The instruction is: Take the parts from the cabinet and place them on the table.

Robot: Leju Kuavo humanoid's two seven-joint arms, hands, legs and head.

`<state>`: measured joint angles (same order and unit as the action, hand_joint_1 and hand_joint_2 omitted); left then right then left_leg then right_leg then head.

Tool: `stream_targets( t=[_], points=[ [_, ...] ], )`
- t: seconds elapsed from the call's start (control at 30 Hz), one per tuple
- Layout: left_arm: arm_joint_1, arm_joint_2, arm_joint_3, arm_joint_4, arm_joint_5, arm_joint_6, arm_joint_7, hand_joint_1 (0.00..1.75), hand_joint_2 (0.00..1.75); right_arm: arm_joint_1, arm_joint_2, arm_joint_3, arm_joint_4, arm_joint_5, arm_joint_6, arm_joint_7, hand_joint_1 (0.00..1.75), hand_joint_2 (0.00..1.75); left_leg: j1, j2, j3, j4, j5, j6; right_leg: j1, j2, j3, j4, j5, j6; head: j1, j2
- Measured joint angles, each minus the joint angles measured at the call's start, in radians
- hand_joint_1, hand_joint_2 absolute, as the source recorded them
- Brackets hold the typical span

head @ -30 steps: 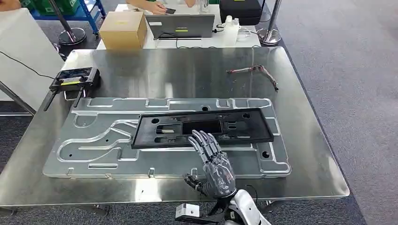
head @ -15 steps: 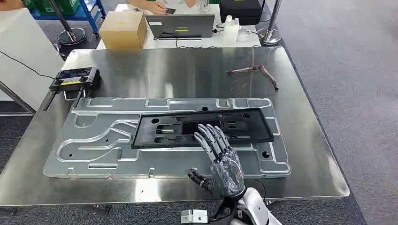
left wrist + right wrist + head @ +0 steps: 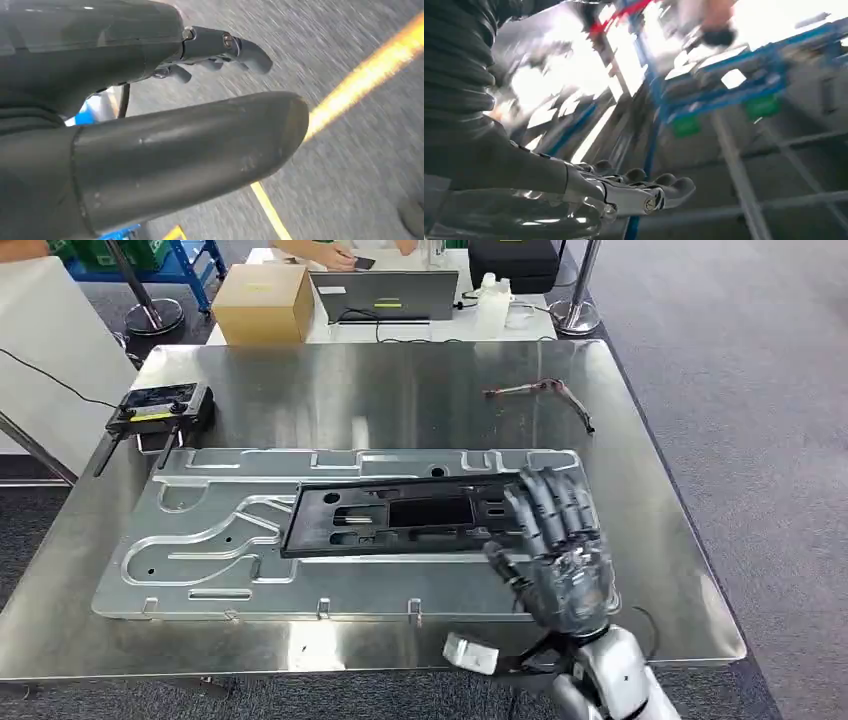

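A long black plastic part (image 3: 400,515) lies flat on a large silver stamped plate (image 3: 200,540), which rests on the steel table (image 3: 380,390). My right hand (image 3: 560,555) hovers over the right end of the black part and hides that end. Its fingers are spread and it holds nothing. In the blurred right wrist view the right hand (image 3: 614,192) has its fingers stretched out with nothing in them. My left hand (image 3: 175,125) hangs over grey floor with a yellow line, fingers extended and holding nothing.
A black controller (image 3: 160,405) sits at the table's left rear, and a thin cable (image 3: 545,395) lies at the right rear. Beyond the table stand a cardboard box (image 3: 263,302), a laptop (image 3: 383,295), a white bottle (image 3: 490,302) and a black case (image 3: 512,262). A person's hand (image 3: 325,255) rests there.
My right hand has swung to the right and lifted, from the front middle of the black part to over its right end. The black part and plate have not moved.
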<state>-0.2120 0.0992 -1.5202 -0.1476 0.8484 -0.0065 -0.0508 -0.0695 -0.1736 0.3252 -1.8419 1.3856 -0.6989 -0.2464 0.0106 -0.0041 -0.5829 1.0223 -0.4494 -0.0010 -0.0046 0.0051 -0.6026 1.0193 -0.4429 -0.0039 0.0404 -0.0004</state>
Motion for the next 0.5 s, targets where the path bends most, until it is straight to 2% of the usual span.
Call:
stream_targets(
  t=[0.07, 0.17, 0.4, 0.5],
  points=[
    [0.014, 0.008, 0.000, 0.000, 0.008, -0.013, -0.020, 0.00, 0.00, 0.017, -0.002, -0.126, -0.038, 0.020, 0.000, 0.031, 0.00, 1.75, 0.000, 0.000, 0.000, 0.000, 0.000, 0.000, 0.000, 0.000, 0.000, 0.000, 0.000, 0.000, 0.000, 0.000],
    [0.032, 0.018, 0.000, 0.000, 0.013, -0.020, -0.019, 0.00, 0.00, 0.038, -0.009, -0.293, -0.075, 0.021, 0.000, 0.032, 0.00, 1.75, 0.000, 0.000, 0.000, 0.000, -0.001, 0.001, 0.000, 0.000, 0.000, 0.000, 0.000, 0.000, 0.000, 0.000],
    [0.044, 0.021, 0.000, 0.000, 0.022, -0.034, -0.020, 0.00, 0.00, 0.036, -0.022, -0.591, -0.122, -0.033, 0.001, -0.010, 0.00, 1.75, 0.000, 0.000, 0.000, 0.000, -0.001, 0.001, 0.000, 0.000, 0.000, 0.000, 0.000, 0.001, 0.000, 0.000],
    [0.049, 0.028, -0.002, 0.000, 0.022, -0.041, -0.042, 0.00, 0.00, 0.028, -0.058, -0.700, -0.106, -0.049, 0.001, 0.023, 0.00, 1.75, 0.000, 0.000, -0.001, 0.000, -0.001, 0.001, 0.000, 0.000, 0.000, 0.000, 0.000, 0.001, 0.000, 0.000]
  ],
)
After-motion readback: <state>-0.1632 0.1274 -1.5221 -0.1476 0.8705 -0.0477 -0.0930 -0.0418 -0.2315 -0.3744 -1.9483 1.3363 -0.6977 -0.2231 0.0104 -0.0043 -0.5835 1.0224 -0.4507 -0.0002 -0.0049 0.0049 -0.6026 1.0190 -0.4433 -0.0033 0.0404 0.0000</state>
